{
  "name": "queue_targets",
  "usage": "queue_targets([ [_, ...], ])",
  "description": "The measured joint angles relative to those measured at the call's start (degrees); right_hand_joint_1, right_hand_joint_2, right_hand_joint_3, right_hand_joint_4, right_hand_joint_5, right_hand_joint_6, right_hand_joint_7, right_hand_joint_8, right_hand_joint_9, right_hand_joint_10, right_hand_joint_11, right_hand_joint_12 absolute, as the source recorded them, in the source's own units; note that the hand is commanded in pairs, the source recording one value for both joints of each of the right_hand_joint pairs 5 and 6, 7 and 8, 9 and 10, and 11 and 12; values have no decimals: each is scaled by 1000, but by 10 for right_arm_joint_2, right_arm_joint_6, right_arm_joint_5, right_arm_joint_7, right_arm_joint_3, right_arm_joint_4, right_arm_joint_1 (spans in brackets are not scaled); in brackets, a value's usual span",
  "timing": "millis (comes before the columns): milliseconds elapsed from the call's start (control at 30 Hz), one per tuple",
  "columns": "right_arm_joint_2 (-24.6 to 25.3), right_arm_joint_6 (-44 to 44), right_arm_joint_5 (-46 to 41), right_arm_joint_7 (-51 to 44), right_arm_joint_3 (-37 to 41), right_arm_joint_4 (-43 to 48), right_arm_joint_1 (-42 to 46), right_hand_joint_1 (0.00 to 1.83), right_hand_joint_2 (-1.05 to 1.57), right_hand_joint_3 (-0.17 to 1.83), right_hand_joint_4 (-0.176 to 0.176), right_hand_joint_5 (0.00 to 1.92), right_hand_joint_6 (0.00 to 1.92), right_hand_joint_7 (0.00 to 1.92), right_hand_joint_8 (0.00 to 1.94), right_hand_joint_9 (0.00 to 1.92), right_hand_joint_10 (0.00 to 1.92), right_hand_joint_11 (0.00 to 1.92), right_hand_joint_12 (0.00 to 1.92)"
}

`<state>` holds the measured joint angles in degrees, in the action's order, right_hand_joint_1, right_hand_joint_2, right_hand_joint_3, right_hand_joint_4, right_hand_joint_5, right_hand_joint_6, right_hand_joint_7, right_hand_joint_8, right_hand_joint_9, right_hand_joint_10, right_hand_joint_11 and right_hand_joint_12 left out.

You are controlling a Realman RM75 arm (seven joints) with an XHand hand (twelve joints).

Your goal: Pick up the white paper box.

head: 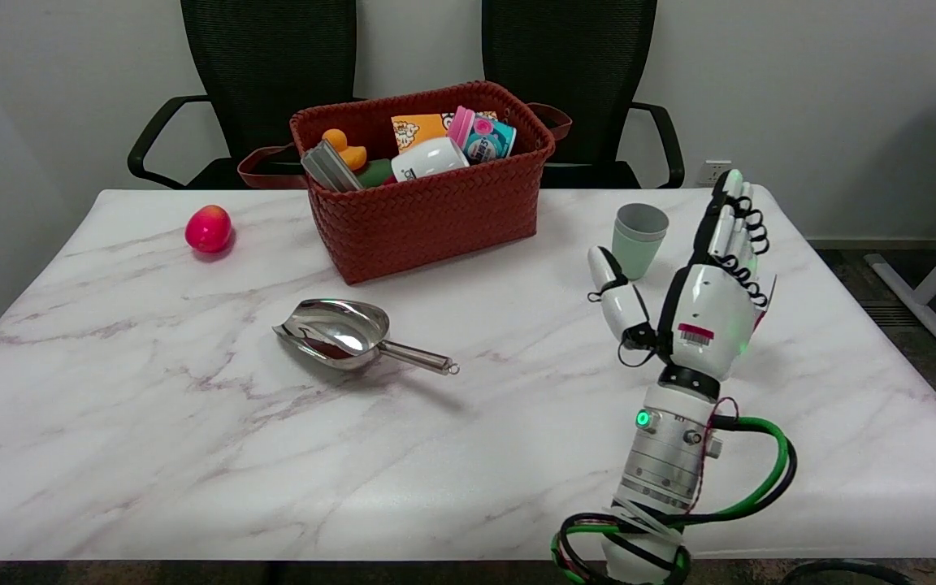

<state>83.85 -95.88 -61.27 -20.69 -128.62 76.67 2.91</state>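
Right hand [699, 301] open, fingers straight, thumb spread wide, likely readying a grasp. Hides nearly all of what seems the box [769, 292], just behind.

Bare marble table [151, 455] fills the lower left and bottom of the frame. The red woven basket [427, 203] blocks the upper centre, with the metal scoop [338, 331] below it. The green cup [639, 240] stands just left of the right hand [699, 284], and a red fruit [208, 228] sits at upper left.

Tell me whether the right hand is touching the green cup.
Apart. In the head view, bare marble shows between the right hand and the green cup; its thumb overlaps the cup's lower left edge in view.
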Motion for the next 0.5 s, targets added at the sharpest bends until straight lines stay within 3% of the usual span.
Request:
queue_targets([
  [100, 15, -21, -3, 0, 0, -23, -16, 699, 1082, -175, 0, 0, 0, 0, 0, 0, 0, 0, 0],
  [500, 61, -71, -61, -14, 7, -89, -72, 498, 1237, -87, 0, 0, 0, 0, 0, 0, 0, 44, 44],
])
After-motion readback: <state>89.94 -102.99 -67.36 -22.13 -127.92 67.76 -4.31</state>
